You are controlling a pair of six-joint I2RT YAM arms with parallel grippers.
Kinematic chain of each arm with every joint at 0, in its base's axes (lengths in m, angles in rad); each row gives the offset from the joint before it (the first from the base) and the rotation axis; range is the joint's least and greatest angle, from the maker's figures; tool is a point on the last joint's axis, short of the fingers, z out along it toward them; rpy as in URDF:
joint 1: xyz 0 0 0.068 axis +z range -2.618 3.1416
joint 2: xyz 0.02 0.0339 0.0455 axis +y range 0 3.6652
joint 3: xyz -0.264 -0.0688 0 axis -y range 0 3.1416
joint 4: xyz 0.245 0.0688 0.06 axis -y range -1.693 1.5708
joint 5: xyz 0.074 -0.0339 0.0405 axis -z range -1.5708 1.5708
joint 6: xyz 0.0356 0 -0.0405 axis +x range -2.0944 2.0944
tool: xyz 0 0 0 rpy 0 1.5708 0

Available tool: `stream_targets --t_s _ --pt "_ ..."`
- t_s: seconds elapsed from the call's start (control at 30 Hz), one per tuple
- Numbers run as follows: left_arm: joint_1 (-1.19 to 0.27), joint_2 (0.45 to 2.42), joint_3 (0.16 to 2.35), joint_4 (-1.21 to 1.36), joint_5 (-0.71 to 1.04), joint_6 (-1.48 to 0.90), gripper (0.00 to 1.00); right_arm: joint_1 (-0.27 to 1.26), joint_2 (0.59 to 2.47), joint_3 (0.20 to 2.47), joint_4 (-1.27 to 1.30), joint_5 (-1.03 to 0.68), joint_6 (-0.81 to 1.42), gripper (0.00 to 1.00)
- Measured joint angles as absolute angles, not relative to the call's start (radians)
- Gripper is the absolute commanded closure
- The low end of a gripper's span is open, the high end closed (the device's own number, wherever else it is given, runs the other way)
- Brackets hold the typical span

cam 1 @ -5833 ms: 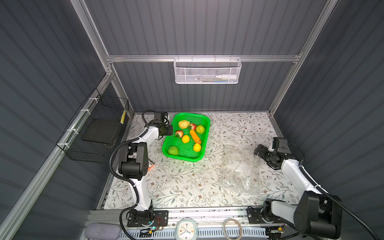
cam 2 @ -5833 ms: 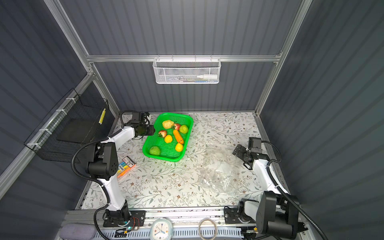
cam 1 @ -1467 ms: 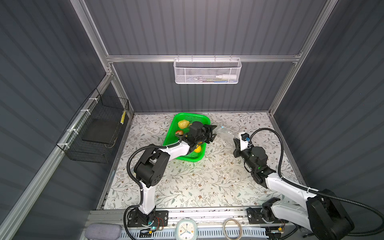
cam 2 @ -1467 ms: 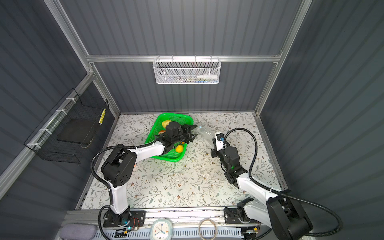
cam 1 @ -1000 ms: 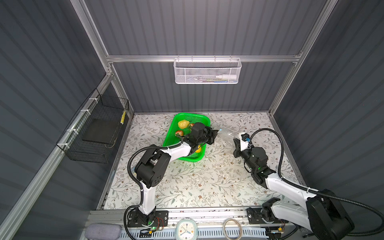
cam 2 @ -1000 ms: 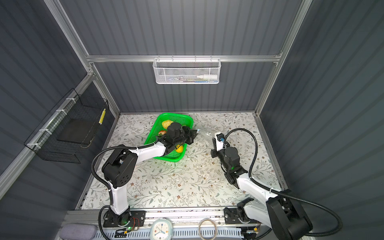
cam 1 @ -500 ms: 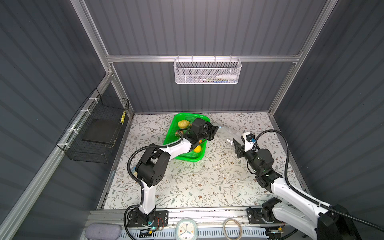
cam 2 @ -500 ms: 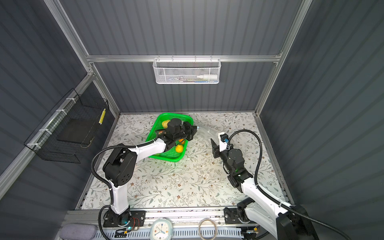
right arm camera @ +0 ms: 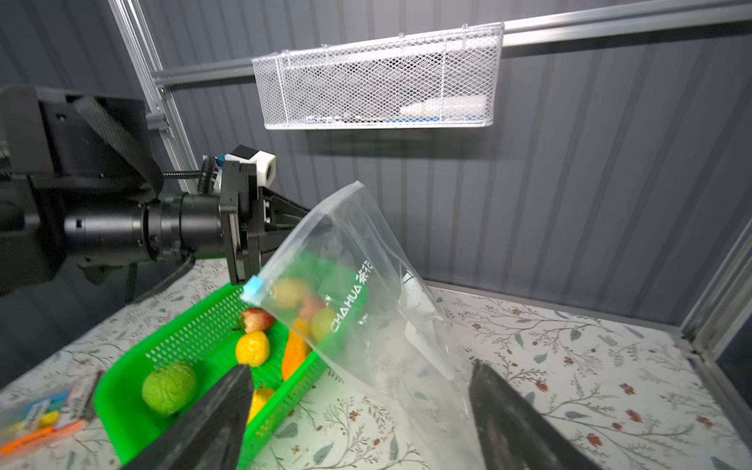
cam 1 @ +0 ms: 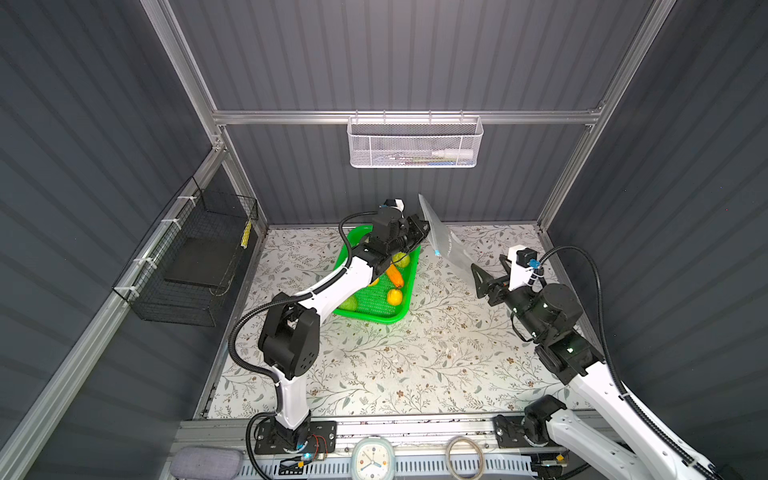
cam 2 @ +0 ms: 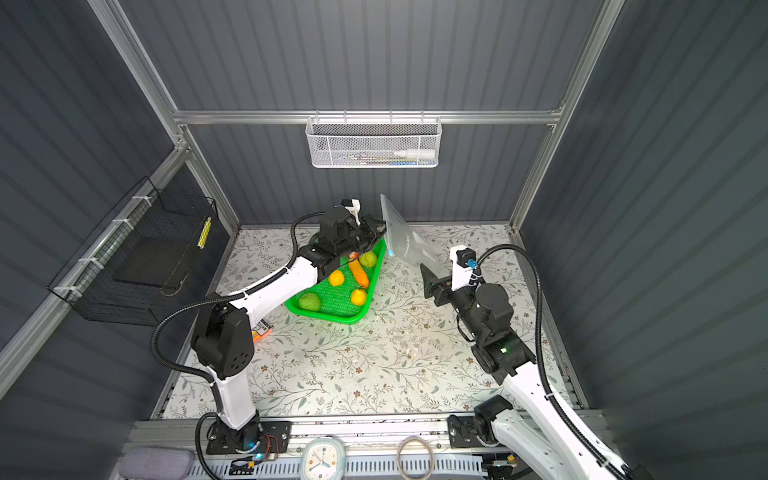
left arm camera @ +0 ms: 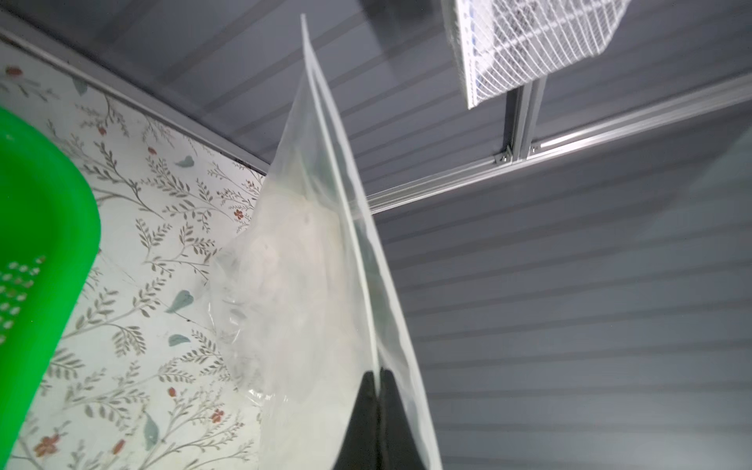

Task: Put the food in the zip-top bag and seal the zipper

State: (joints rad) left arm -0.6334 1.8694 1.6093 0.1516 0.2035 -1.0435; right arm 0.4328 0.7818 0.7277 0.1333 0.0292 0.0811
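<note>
Black tapered fingers (left arm camera: 368,407) of left gripper (left arm camera: 379,384) pressed together on thin edge of zip-top bag (right arm camera: 366,285). Bag held up, slanting down toward right gripper (right arm camera: 358,368).
Bag is clear, glossy, crinkled film with white lettering. zipper (right arm camera: 303,238) is straight clear strip, with small square light-blue slider (right arm camera: 253,288) just below left gripper.
Dark wedge fingers of right gripper spread wide, holding nothing; bag just ahead.
food (cam 2: 358,296) beneath left gripper, in green perforated plastic basket (right arm camera: 122,392): bumpy green ball (right arm camera: 169,386), yellow round fruit (right arm camera: 252,348), long orange piece (cam 1: 395,276).
</note>
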Motion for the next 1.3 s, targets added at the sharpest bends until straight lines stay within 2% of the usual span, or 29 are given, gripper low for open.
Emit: stream_targets --t_s 0.3,0.5,0.7,0.93,1.3 --pt "-0.701 1.776 1.607 0.017 0.193 -0.703 1.0 0.424 0.931 0.897 -0.048 -0.016 0.225 0.02" --pt "-0.753 1.715 1.532 -0.015 0.14 -0.583 1.0 0.423 1.019 1.035 -0.178 -0.051 0.36 0.2" --pt "-0.802 1.707 1.475 -0.007 0.1 -0.56 1.0 0.423 1.037 1.097 -0.245 -0.05 0.532 0.28" --pt "-0.845 1.715 1.472 0.023 0.083 -0.561 1.0 0.423 1.07 1.1 -0.288 -0.052 0.645 0.29" --pt "-0.878 1.755 1.473 0.046 0.065 -0.561 1.0 0.43 1.099 1.17 -0.373 -0.012 0.67 0.3"
